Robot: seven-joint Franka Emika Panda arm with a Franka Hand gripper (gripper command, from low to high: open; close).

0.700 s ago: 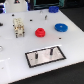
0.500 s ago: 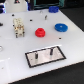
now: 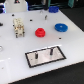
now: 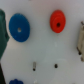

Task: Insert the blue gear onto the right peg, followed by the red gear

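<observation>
The blue gear (image 3: 60, 27) lies flat on the white table toward the exterior view's right, and the wrist view shows it too (image 4: 19, 27). Left of it in the exterior view lies the smaller red gear (image 3: 40, 32), also flat (image 4: 57, 21). In front of both is the black-rimmed grey plate (image 3: 57, 53). The right peg (image 3: 51, 50) stands on it, and nothing is on it. A shorter pin (image 3: 36, 56) stands beside it. I see no gripper fingers in the exterior view; the wrist camera looks down on the gears from high up.
A beige fixture (image 3: 19, 27) stands left of the red gear in the exterior view, and it sits at the edge of the wrist view (image 4: 81, 42). A small blue object (image 3: 46, 16) lies further back. A dark green gripper finger fills one edge of the wrist view.
</observation>
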